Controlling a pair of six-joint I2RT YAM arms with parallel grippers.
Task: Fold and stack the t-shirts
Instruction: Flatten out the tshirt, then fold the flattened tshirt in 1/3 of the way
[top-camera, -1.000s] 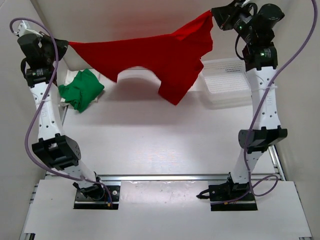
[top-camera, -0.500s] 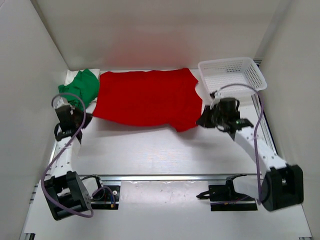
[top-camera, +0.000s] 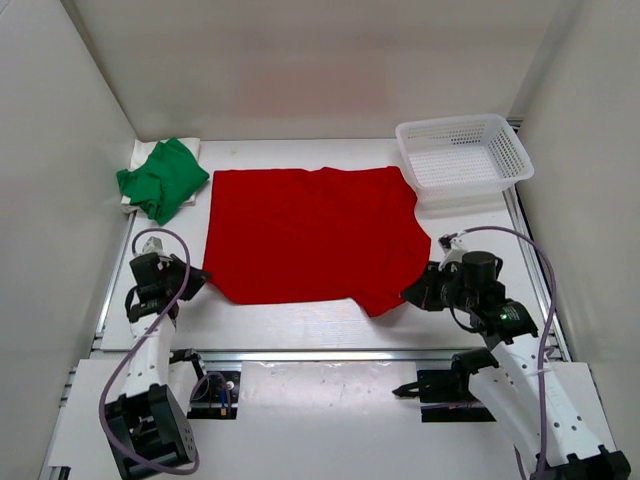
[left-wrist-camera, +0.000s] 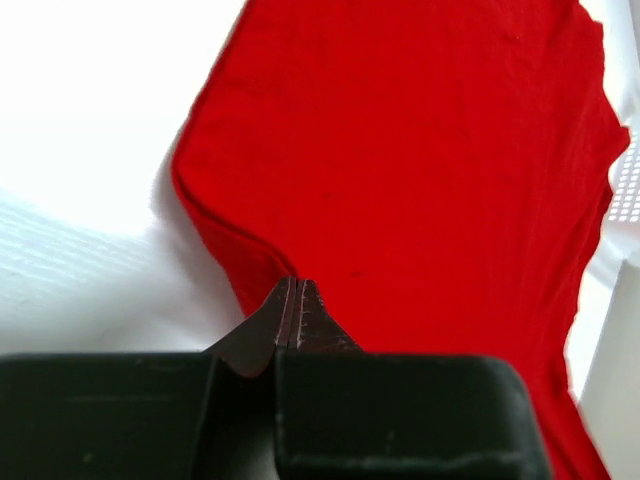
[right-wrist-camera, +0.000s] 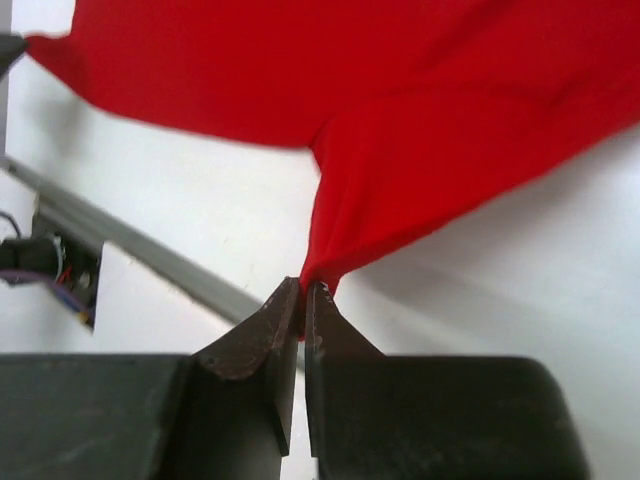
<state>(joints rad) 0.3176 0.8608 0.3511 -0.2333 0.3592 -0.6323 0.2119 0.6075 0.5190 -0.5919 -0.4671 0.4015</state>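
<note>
Red t-shirt (top-camera: 310, 235) dragged nearer, flat, corner beside basket (top-camera: 460, 165).

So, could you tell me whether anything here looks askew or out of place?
Mostly tidy. The red t-shirt lies spread flat, but its near right corner is drawn into a bunched peak where the right jaws pinch it. The green t-shirt sits in a rumpled heap at the far left. Nothing looks damaged.

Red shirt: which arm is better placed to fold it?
Right, probably: right end effector visibly pinches the red shirt; left end effector is shut at its hem, grip unclear.
</note>
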